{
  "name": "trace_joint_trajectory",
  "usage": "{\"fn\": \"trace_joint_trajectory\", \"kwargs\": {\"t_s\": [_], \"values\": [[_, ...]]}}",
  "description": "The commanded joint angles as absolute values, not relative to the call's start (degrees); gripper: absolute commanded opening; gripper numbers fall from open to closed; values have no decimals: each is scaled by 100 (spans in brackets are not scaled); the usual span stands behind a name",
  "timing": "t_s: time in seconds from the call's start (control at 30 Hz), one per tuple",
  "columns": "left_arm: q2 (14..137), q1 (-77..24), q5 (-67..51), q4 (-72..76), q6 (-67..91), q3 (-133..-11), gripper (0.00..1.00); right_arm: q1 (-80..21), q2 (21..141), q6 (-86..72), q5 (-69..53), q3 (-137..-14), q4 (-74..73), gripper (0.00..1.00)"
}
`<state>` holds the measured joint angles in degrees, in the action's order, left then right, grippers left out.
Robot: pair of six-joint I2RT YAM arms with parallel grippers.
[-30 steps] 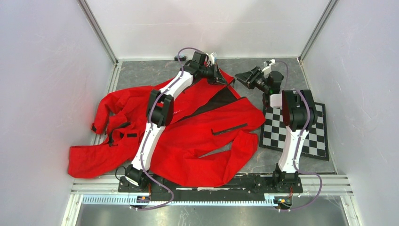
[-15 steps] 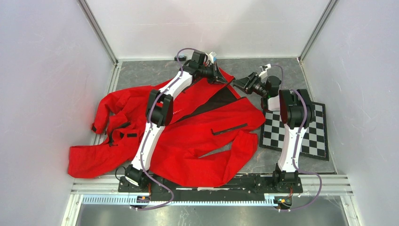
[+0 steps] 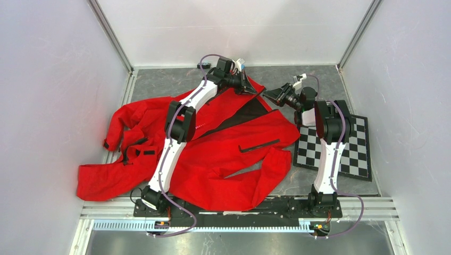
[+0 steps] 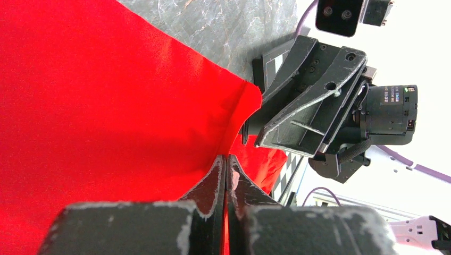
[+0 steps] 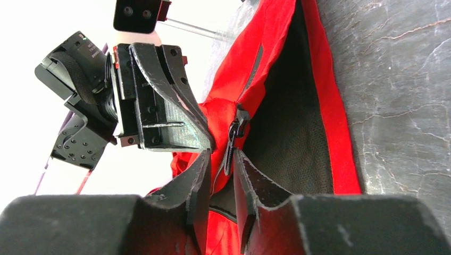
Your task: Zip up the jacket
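- The red jacket (image 3: 213, 154) lies spread and rumpled over the left and middle of the grey table (image 3: 159, 85). One sleeve is bunched at the left and another is folded along the near edge.
- A black slanted pocket strip (image 3: 259, 145) shows on the front panel. Farther back, the open front exposes the dark lining (image 3: 250, 111).
- The left arm reaches out over the jacket to its far end, where the left gripper (image 3: 250, 87) sits at the corner of the fabric.
- In the left wrist view, the left gripper's jaws are pressed together, pinching a fold of red cloth at the jacket's edge.
- Just to the right, the right gripper (image 3: 270, 94) points at the left one, their tips close together over the jacket's far corner.
- In the right wrist view, the right gripper's jaws stand slightly apart with the black zipper pull (image 5: 232, 139) hanging between them. Whether either finger touches the pull cannot be told.
- A black-and-white checkerboard (image 3: 351, 154) lies flat at the right, beside the jacket's right edge and partly under the right arm.
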<state>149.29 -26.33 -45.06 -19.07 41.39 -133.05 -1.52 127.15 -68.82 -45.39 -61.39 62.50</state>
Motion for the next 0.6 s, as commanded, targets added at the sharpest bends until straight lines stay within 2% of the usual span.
{"fn": "trace_joint_trajectory", "kwargs": {"t_s": [0.0, 0.17, 0.23, 0.33, 0.57], "values": [[14577, -2654, -4570, -1649, 4342, -13348, 2, -226, 12709, -6990, -4551, -6275, 6207, 26], [14522, -2670, -4572, -1643, 4268, -13270, 2, -242, 12681, -7338, -4496, -6316, 5976, 13], [14464, -2680, -4534, -1643, 4201, -13157, 2, -238, 12597, -7571, -4404, -6259, 5997, 2], [14333, -2724, -4360, -1590, 4009, -12891, 2, -250, 12459, -8147, -4197, -6101, 6455, 0], [14165, -2751, -4116, -1310, 4084, -12542, 2, -251, 12220, -9342, -3867, -6108, 6506, 0]]}}
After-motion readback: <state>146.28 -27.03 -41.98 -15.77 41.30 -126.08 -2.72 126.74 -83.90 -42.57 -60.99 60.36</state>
